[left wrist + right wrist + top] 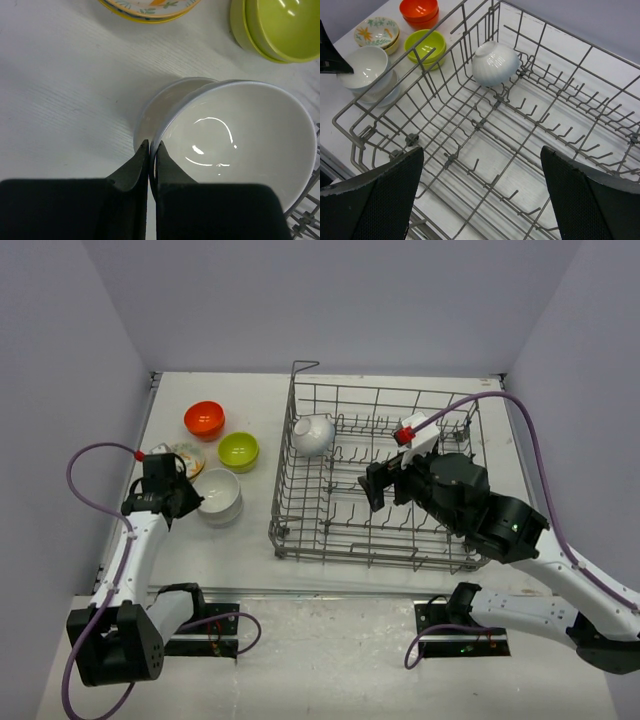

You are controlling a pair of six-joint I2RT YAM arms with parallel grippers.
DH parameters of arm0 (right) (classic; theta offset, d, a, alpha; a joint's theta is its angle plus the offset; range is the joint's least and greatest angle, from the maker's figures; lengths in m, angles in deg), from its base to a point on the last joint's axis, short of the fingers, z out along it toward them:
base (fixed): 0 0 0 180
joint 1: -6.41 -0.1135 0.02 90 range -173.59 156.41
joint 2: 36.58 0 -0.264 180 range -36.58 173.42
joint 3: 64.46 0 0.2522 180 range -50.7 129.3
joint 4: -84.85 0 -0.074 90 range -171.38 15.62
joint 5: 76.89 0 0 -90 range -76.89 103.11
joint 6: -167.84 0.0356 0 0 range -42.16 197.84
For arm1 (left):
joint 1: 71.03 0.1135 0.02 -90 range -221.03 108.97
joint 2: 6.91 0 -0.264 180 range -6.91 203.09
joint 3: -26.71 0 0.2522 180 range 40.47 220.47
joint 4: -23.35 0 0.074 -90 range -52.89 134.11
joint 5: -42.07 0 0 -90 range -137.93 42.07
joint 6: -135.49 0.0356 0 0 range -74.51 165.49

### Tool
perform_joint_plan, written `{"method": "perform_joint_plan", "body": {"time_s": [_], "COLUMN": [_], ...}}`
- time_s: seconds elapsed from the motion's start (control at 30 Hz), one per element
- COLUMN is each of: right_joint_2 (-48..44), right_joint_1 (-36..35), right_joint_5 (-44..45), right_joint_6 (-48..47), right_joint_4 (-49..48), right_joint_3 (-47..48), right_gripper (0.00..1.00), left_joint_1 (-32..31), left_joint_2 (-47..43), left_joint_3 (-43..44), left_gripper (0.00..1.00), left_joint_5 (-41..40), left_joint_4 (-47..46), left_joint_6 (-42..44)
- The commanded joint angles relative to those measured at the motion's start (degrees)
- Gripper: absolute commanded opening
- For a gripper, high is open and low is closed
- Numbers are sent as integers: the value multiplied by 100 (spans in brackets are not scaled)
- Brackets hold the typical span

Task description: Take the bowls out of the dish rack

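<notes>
The grey wire dish rack [300, 530] holds one glossy white bowl [313, 433], which lies tipped near its far left corner [495, 62]. My right gripper [378, 486] hovers open over the rack's middle, nothing between its fingers [482, 155]. Left of the rack, my left gripper [186, 501] is shut on the rim of a white bowl [240, 135] that hangs tilted just above another white bowl [162, 107]. The jaws pinch the near left edge of that rim [152, 148].
Left of the rack stand the orange-red bowls [204, 419], the lime-green bowls [239, 450] and the patterned cream bowls [183, 457], close behind the white bowls [219, 496]. The rack's tall corner post [297, 370] rises at its back left. Purple walls enclose the table.
</notes>
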Motion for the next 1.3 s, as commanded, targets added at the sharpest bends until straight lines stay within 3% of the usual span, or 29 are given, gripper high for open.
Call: {"method": "perform_joint_plan", "body": {"time_s": [0.0, 0.6, 0.63, 0.77, 0.8, 0.83, 0.93, 0.97, 1.07, 1.13, 1.23, 1.27], "right_joint_2": [-13, -400, -408, -417, -400, -382, -303, -268, -110, 39, 407, 531], "right_joint_1": [33, 33, 33, 33, 33, 33, 33, 50, 199, 322, 1084, 1288], "right_joint_5": [-193, -413, -413, -448, -448, -440, -387, -387, -536, -685, -1299, -1910], "right_joint_6": [14, 5, 5, -3, -3, -3, 14, 31, 128, 198, 654, 978], "right_joint_4": [-218, -280, -280, -297, -297, -297, -297, -297, -297, -297, -384, -463], "right_joint_3": [-76, -234, -235, -252, -261, -252, -243, -235, -182, -121, -41, -33], "right_gripper": [99, 99, 99, 99, 99, 99, 99, 99, 99, 99, 99, 99], "left_joint_1": [-83, -435, -444, -514, -514, -523, -549, -558, -549, -549, -549, -549], "left_joint_2": [-25, 599, 573, 397, 362, 318, 204, 142, -113, -245, -403, -455], "left_joint_3": [23, 154, 155, 146, 137, 163, 233, 251, 374, 505, 734, 804], "left_gripper": [0, 1, 5, 42, 47, 61, 72, 82, 97, 100, 100, 100], "left_joint_5": [-39, -857, -874, -918, -901, -857, -778, -743, -716, -699, -629, -646], "left_joint_4": [-506, -67, -49, -40, -31, -14, 109, 136, 241, 355, 540, 584], "left_joint_6": [-129, -454, -472, -498, -498, -507, -516, -499, -463, -419, -358, -306]}}
